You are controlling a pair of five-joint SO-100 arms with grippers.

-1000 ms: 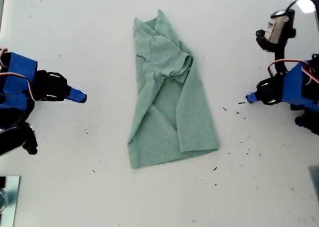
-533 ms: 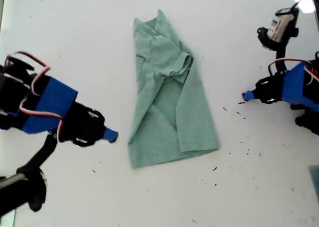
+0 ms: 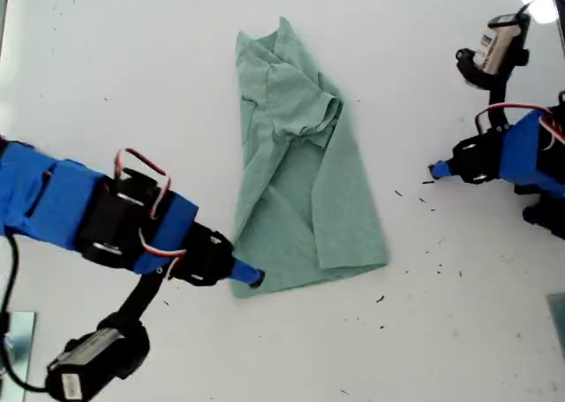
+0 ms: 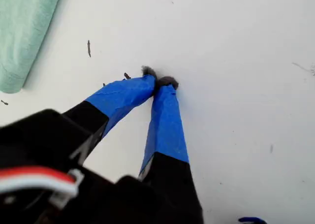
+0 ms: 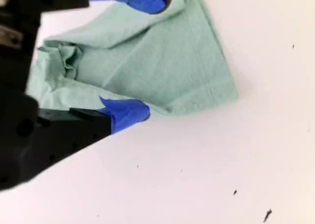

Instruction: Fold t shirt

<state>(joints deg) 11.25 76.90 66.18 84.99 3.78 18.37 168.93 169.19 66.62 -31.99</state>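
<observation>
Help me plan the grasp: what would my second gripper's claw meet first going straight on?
The t shirt: its corner lies between the open jaws of my second gripper, so cloth comes first.

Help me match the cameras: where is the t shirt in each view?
Exterior view: the t shirt lies mid-table.
First wrist view: only an edge, apart from my first gripper.
Second wrist view: between my second gripper's open jaws.
Shared landmark: dark specks on the table.
</observation>
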